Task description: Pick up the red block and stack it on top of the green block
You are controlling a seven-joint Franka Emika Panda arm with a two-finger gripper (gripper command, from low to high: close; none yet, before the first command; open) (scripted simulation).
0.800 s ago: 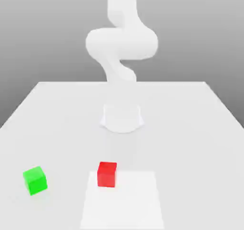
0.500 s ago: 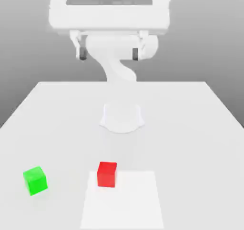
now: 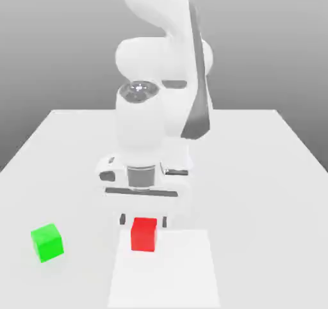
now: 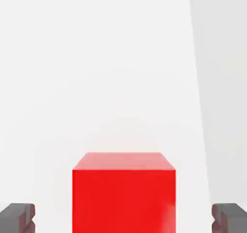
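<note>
The red block (image 3: 143,235) rests on the white table, at the back left corner of a paler square patch. My gripper (image 3: 143,221) has come down right over it, open, with one dark fingertip (image 3: 122,219) on each side of the cube and a gap to both. In the hand view the red block (image 4: 123,193) sits between the two grey fingertips (image 4: 17,218), untouched. The green block (image 3: 47,242) lies on the table toward the exterior view's left, well apart from the gripper.
The white table (image 3: 269,173) stretches wide around the blocks. A paler square patch (image 3: 170,272) lies at the front. My arm's bulky white links (image 3: 163,96) rise behind the red block.
The hand has dropped from high above the table down to the red block, its fingers now flanking the cube. Both blocks have stayed where they were.
</note>
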